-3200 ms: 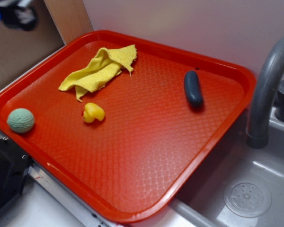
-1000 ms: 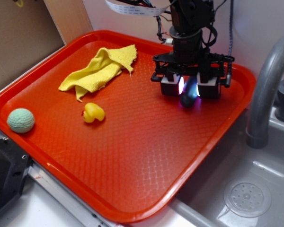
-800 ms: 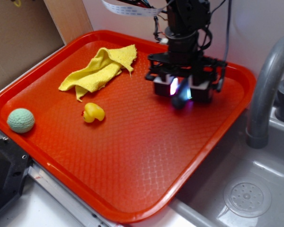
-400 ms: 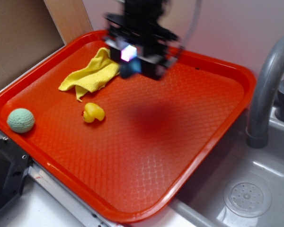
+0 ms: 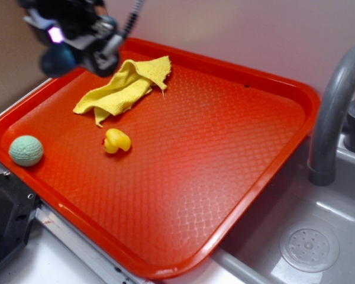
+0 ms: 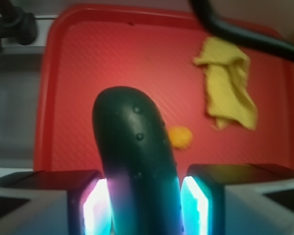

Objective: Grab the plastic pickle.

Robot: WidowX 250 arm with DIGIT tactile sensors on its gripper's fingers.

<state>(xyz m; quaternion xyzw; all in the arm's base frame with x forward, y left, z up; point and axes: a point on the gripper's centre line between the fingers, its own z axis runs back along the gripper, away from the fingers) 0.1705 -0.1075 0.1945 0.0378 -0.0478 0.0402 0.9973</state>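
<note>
- The plastic pickle (image 6: 137, 171) is no longer lying near the tray's far right corner, where it sat a few seconds ago; it is now being carried in the air above the tray's far left corner, clear of the surface.
- That means the grab is, in my judgement, essentially done: the toy is riding with the gripper (image 6: 143, 208) instead of resting on the tray (image 5: 225, 177).
- In the wrist view the jaws are clenching the pickle from both sides, the lit pads pressing against its lower part.
- Its long axis is running straight out from between the jaws, the rounded free end pointing away from the gripper; in the exterior view only that dark rounded end (image 5: 57, 59) is showing, blurred, below the gripper body.
- Beneath and beside it, the yellow cloth (image 5: 125, 86) is lying crumpled near the tray's far edge.
- The yellow duck (image 5: 116, 141) is sitting further toward the middle, close to the cloth's end.
- The pale green ball (image 5: 26, 150) is resting against the tray's left edge.
</note>
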